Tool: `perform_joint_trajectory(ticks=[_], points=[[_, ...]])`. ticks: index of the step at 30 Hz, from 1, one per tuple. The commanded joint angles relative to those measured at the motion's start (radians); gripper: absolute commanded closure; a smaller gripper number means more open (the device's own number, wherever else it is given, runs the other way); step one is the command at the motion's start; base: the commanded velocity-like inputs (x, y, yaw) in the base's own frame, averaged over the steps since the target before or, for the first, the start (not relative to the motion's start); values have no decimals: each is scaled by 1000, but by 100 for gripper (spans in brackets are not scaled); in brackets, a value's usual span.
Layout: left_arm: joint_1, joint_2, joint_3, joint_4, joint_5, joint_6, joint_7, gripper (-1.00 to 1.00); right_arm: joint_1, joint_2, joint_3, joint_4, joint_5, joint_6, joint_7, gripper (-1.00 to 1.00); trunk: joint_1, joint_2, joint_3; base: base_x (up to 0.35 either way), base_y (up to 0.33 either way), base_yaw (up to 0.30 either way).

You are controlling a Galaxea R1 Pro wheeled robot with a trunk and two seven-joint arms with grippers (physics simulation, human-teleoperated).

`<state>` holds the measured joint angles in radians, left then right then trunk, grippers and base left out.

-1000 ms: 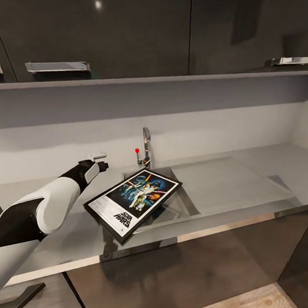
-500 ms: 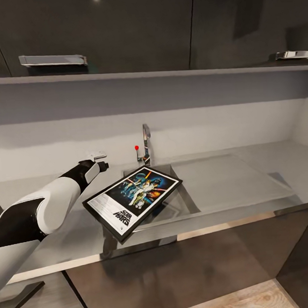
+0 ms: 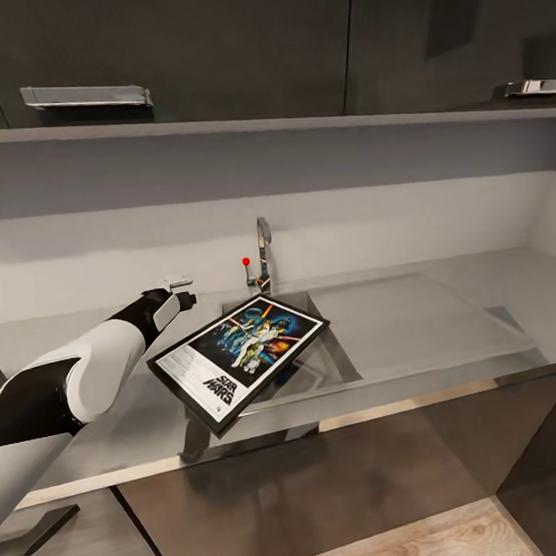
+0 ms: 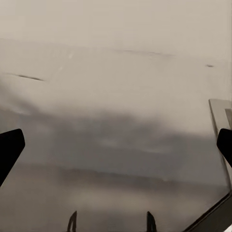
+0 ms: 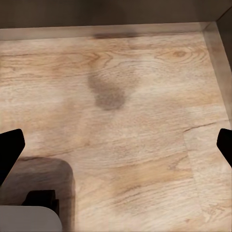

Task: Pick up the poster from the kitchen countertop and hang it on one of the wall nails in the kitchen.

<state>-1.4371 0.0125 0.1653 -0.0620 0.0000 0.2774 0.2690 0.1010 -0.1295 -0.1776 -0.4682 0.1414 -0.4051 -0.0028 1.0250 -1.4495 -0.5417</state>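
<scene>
Grey kitchen countertop under dark cabinets. Left gripper hovers spread wide, apart from the poster; poster lies partly over the sink; right gripper gapes over wooden floor.

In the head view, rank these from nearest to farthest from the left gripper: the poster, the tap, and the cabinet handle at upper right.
Measured from the left gripper:
1. The poster, just beside it toward the counter's front edge, partly over the sink.
2. The tap, further along the back wall, behind the sink.
3. The cabinet handle, far across and high on the right upper cabinet.
</scene>
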Motion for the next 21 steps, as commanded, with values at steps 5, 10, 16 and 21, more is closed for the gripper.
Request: perform_joint_trajectory(ticks=[5,10,16,21], points=[[0,0,5,-2,0,5,3,-100,0,1,-5,-1,11,-1,-1,-100,0,-1,-9,0,0,0],[0,0,5,-2,0,5,3,-100,0,1,-5,-1,11,-1,-1,-100,0,-1,-16,0,0,0],[0,0,5,-2,0,6,3,-100,0,1,-5,-1,11,-1,-2,-100,0,-1,-26,0,0,0],[0,0,4,-2,0,6,3,-100,0,1,-5,-1,11,-1,-2,-100,0,-1,-34,0,0,0]])
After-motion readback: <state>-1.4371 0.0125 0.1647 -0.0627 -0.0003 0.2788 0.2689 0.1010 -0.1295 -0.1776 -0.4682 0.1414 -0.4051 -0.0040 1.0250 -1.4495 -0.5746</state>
